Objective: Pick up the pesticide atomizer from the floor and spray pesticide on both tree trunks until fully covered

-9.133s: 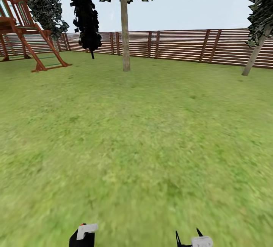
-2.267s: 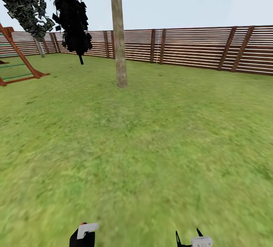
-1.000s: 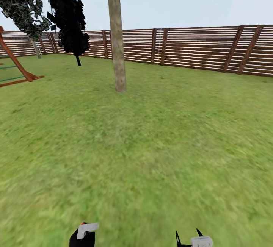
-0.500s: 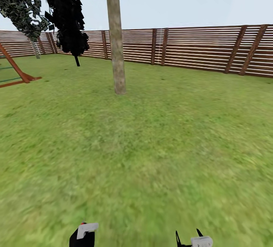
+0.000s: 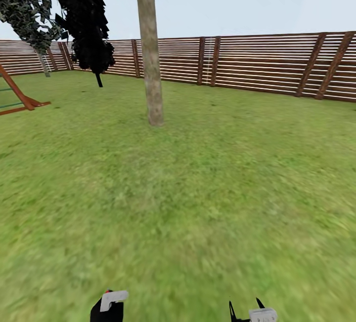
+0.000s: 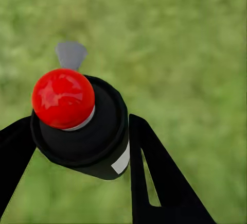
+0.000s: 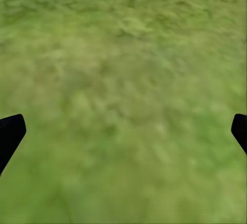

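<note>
In the head view the tree trunk (image 5: pixel 151 50) rises at about 11 o'clock of the lawn (image 5: pixel 198 188), and its crown is cut off by the upper edge, with only a few ragged leaves showing. A black, ragged bush or tree (image 5: pixel 86 20) stands at 10 o'clock, its detail too dark to read, and a leaning leafy tree (image 5: pixel 24 6) sits further toward 10 o'clock, partly cropped. A corner of a red-brown wooden play frame (image 5: pixel 20 97) pokes in at 9 o'clock, the rest out of sight. The slatted wooden fence (image 5: pixel 257 62) runs across from 9 to 3 o'clock behind everything.

Both arms are nearly hidden at 6 o'clock of the head view: the left gripper (image 5: pixel 108 307) shows as a dark lump with a white piece on top, and the right gripper (image 5: pixel 244 307) as two black tips beside a white block.

In the left wrist view the left gripper (image 6: pixel 77 147) is closed around the pesticide atomizer (image 6: pixel 82 126), a black bottle with a red round cap, a white label patch and a grey nozzle; its black fingers (image 6: pixel 154 172) press both sides, and blurred grass lies beyond it. What is inside the bottle cannot be seen.

In the right wrist view the right gripper (image 7: pixel 123 131) is spread wide, holding nothing, only its fingertips (image 7: pixel 10 134) at the two edges over grass.
</note>
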